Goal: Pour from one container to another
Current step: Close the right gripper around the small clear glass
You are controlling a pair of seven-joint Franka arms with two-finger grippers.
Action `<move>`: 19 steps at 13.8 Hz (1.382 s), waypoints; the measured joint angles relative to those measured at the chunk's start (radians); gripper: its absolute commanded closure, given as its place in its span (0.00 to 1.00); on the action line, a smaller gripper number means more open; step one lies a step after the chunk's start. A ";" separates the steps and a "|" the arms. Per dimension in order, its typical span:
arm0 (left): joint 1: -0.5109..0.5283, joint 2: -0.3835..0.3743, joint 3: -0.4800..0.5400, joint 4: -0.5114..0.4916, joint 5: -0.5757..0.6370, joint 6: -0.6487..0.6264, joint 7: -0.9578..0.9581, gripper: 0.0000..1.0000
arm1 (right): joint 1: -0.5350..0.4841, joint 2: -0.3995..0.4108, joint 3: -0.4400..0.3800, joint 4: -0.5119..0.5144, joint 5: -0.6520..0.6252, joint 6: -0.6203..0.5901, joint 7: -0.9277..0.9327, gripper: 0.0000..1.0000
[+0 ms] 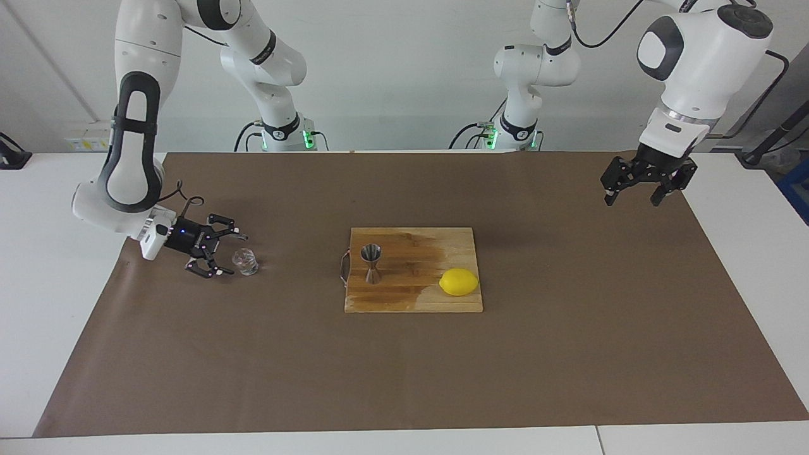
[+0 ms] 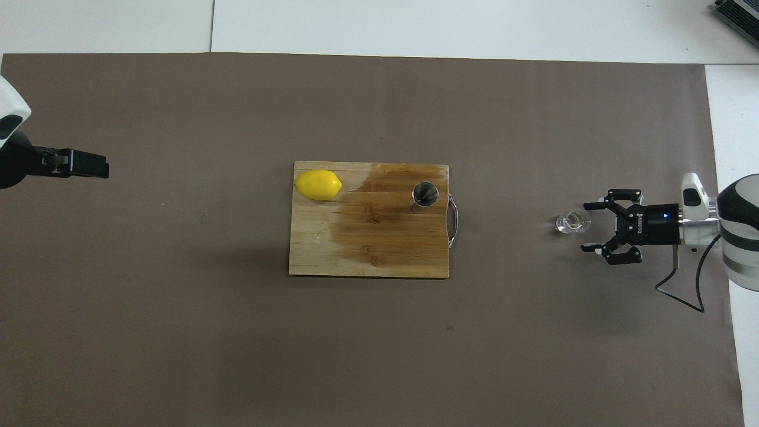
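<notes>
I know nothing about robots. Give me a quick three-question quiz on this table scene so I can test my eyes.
1. True or false: the right gripper is already closed on the glass cup.
2. What stands on the cutting board with the lemon?
A. metal jigger
B. glass cup
C. knife
3. Which gripper hangs in the air, away from all the objects?

Key:
1. False: it is open, beside the cup.
2. A, the metal jigger.
3. The left gripper.
</notes>
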 measured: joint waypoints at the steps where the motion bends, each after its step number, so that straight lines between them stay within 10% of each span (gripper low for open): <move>1: 0.013 0.001 -0.018 -0.001 0.001 -0.001 0.000 0.00 | 0.000 0.008 0.000 0.000 0.018 0.000 -0.017 0.00; 9: 0.193 0.079 -0.185 0.153 0.002 -0.128 0.001 0.00 | 0.000 0.017 0.008 0.004 0.057 0.000 -0.029 0.00; 13: 0.197 0.113 -0.196 0.224 0.002 -0.192 -0.029 0.00 | 0.000 0.017 0.009 0.010 0.057 0.000 -0.036 0.24; 19: 0.197 0.116 -0.205 0.222 0.002 -0.199 -0.085 0.00 | 0.001 0.018 0.010 0.016 0.057 0.001 -0.051 0.26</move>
